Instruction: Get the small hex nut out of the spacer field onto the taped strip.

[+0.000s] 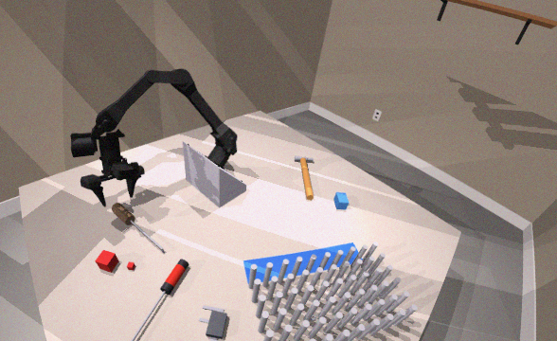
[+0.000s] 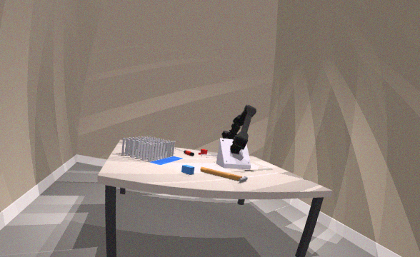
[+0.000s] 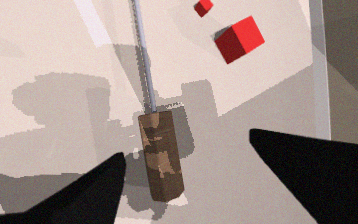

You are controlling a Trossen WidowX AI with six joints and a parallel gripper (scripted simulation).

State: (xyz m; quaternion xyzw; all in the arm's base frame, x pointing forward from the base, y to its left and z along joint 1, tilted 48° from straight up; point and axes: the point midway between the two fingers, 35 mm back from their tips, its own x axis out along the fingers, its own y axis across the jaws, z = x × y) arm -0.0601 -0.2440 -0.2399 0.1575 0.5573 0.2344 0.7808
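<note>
My gripper (image 1: pixel 117 200) (image 3: pixel 188 146) is open and empty, above the handle end of the wooden-handled tool (image 1: pixel 123 213) (image 3: pixel 162 160). That tool lies on the table with its thin metal shaft pointing away from the fingers. A tool with a red and black handle (image 1: pixel 176 276) (image 2: pixel 188 153) lies nearer the spacers. The metal spacers (image 1: pixel 260 308) (image 2: pixel 146 150) stand upright in a dense field. The blue taped strip (image 1: pixel 332 248) (image 2: pixel 167 160) lies along the field's front edge. I cannot make out the nut among the spacers.
A large red cube (image 1: pixel 106 260) (image 3: pixel 240 40) and a small red cube (image 1: pixel 131 266) (image 3: pixel 203 7) lie near the wooden-handled tool. A dark grey pronged piece (image 1: pixel 217 324) lies left of the spacers. A hammer (image 1: pixel 307 180) (image 2: pixel 224 173) and blue block (image 1: pixel 340 201) (image 2: pixel 188 169) lie beyond the strip.
</note>
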